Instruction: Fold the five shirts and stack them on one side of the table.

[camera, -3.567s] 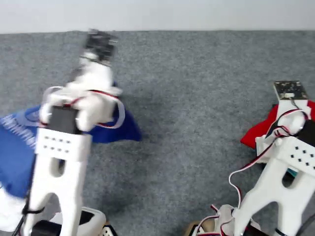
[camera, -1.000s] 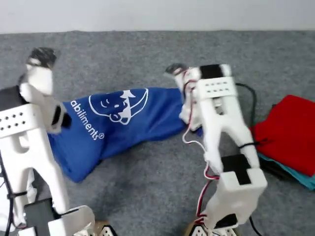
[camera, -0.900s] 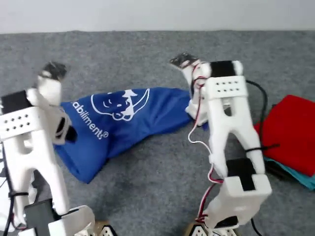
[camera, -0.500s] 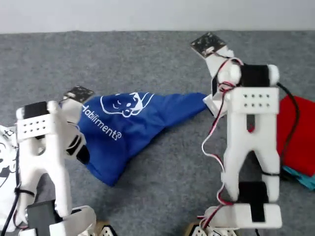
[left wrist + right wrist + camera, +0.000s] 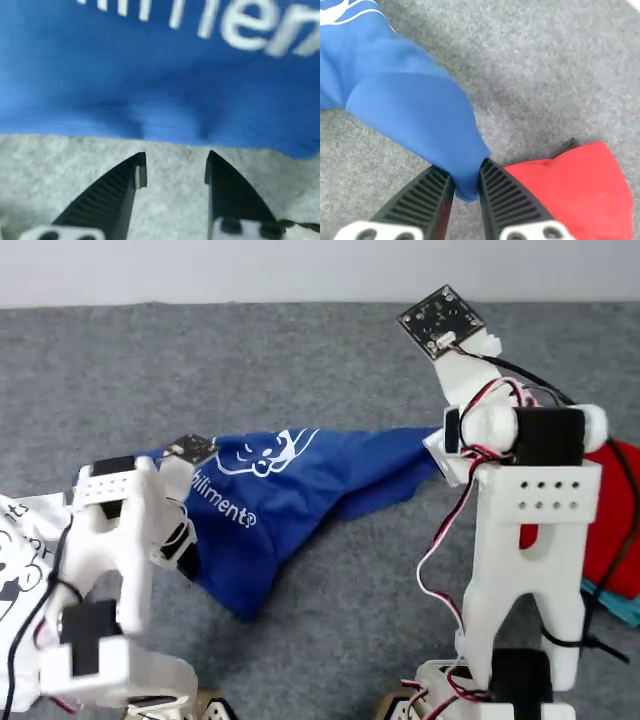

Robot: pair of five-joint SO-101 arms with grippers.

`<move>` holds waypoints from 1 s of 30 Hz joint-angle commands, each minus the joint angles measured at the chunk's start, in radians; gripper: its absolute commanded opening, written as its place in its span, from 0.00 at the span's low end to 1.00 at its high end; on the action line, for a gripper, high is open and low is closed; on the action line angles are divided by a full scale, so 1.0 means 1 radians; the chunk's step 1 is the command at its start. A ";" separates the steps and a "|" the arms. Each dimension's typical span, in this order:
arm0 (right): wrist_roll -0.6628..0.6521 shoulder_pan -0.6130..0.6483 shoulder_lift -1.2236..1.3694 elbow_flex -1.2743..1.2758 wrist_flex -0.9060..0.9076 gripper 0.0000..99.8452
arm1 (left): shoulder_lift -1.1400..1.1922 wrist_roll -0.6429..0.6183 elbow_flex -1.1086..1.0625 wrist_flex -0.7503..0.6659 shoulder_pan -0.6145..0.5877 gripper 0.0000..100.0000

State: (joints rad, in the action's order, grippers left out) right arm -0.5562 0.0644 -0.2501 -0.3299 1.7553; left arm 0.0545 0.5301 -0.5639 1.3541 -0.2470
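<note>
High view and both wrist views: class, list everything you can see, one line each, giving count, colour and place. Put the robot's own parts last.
blue shirt: one, blue with white print, stretched across mid-table between the arms
red shirt: one, red, folded, on the right arm's side
teal shirt: one, teal, under the red shirt, edge showing
white shirt: one, white with black print, on the left arm's side
table: one, grey cover
left arm: one, white; left gripper fingers open at the blue shirt's edge
right arm: one, white; right gripper fingers shut on a blue shirt corner
</note>
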 commanded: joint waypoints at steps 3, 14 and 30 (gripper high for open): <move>-0.012 -0.019 -0.090 -0.052 0.038 0.01 | 0.084 -0.040 0.145 0.011 -0.112 0.20; -0.012 -0.018 -0.127 -0.054 0.031 0.01 | -0.252 -0.044 0.317 0.379 0.066 0.20; -0.005 -0.018 -0.028 -0.049 0.031 0.01 | -0.345 -0.247 -0.209 -0.138 0.397 0.20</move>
State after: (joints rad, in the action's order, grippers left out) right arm -0.5562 0.0644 -0.2793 -0.3299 1.7553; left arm -0.2524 0.2877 -0.7403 1.3065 0.1596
